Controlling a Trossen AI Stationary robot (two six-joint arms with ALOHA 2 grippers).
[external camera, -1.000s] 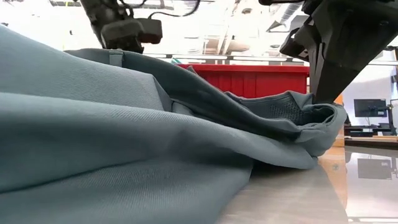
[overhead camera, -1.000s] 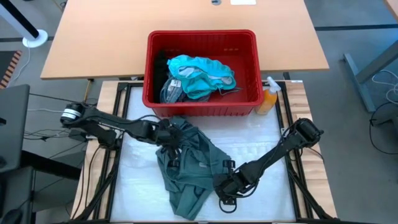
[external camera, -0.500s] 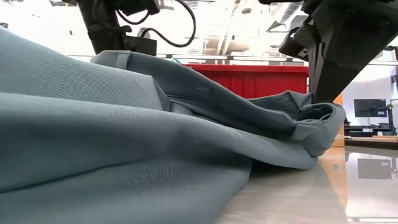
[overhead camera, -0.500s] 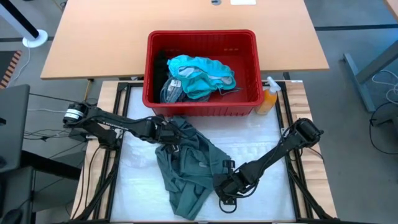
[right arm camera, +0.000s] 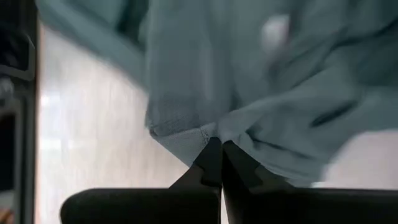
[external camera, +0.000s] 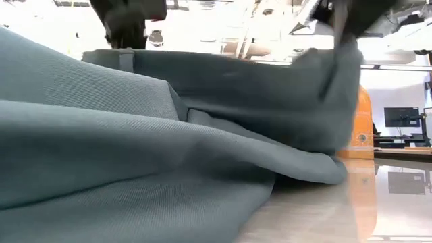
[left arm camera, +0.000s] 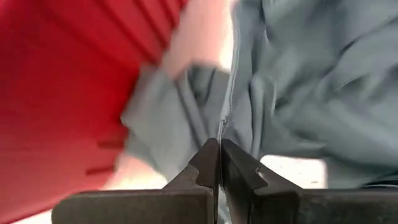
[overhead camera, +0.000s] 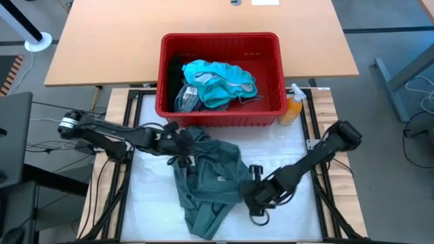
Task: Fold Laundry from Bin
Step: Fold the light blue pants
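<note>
- Left gripper (overhead camera: 182, 144) clamps the dull grey-green soft garment (overhead camera: 207, 179) at its edge nearest the red slotted plastic bin (overhead camera: 219, 42).
- Right gripper (overhead camera: 252, 191) pinches the garment's opposite edge, cloth on the white table mat (overhead camera: 285, 152).
- Bright teal laundry (overhead camera: 218, 80) lies inside the bin.

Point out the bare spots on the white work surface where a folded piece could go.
Free: the strip of white work surface between the grey-green garment, the red bin and the orange spray bottle; also the patch left of the garment. Crowded: the middle, where both grippers pinch the cloth.
</note>
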